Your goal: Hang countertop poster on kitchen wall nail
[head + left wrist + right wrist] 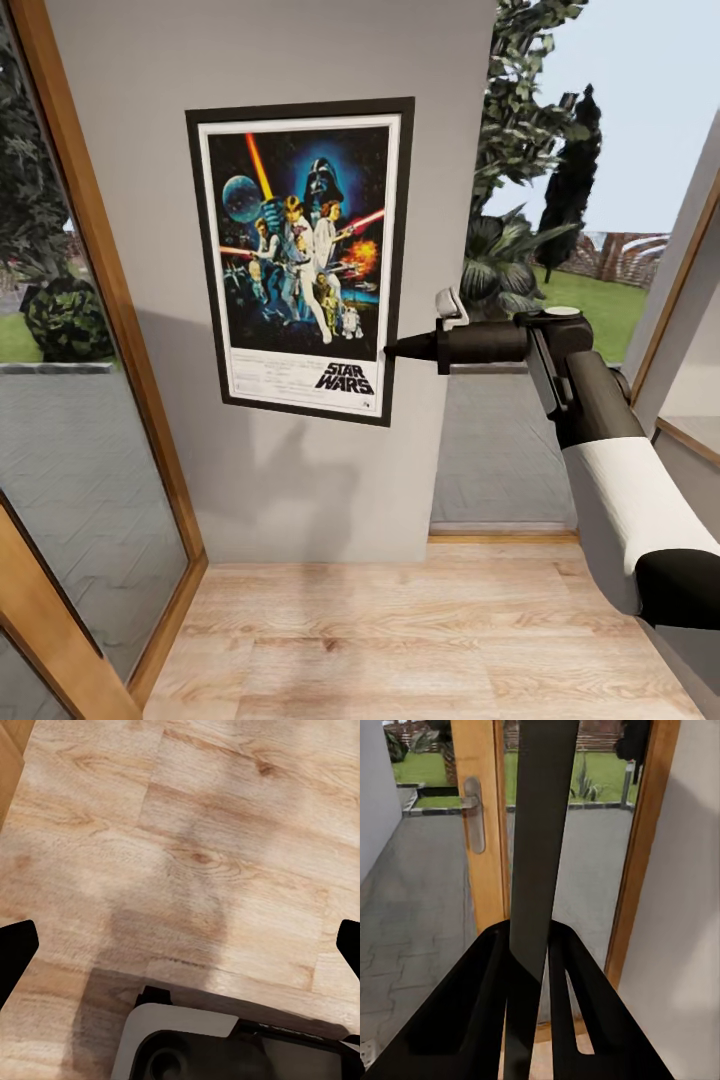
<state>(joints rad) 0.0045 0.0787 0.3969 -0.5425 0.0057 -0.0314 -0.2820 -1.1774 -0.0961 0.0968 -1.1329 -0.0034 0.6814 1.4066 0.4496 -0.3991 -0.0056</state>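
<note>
so, room: a grey wall panel stands straight ahead between wood-framed glass doors on the left and a window onto a garden on the right.
floor: light wooden planks run from the wall's foot toward the near edge; the left wrist view looks down on the same planks with a soft shadow across them.
right arm: a black and white arm reaches from the near right toward the wall, ending at the poster's right edge.
poster: flat against the grey wall, upright, lettering at its lower right; seen edge-on as a dark strip in the right wrist view.
right gripper: fingers clenched on the poster's right edge, one either side of the strip.
left gripper: black tips at both sides of its view, spread wide, nothing between them.
door handle: metal, on the wooden door frame, far beyond the strip.
</note>
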